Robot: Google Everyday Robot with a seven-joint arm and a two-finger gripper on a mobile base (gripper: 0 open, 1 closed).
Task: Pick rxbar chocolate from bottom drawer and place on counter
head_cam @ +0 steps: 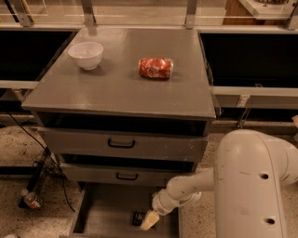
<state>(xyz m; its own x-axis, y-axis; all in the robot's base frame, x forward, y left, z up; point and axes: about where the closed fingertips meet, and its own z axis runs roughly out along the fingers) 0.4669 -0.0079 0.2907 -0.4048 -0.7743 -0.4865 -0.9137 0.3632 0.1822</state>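
Below the front edge of the counter (121,90), w/ the bottom drawer (104,214) standing open, the gripper (149,220) is hanging inside it toward the right side. It is sitting just beside the rxbar chocolate (138,218), a small dark bar lying flat on the drawer floor; can't tell if the pincer is spread or pinching. Up top, a white bowl (86,55) is sitting near the back-left corner & a red-orange can (155,68) is lying approx. mid-counter toward the back edge.

Speckled floor (11,158), small bottle (30,200) lying at left, dark side bays (251,58), metal uprights (88,11) behind, dim warm light.
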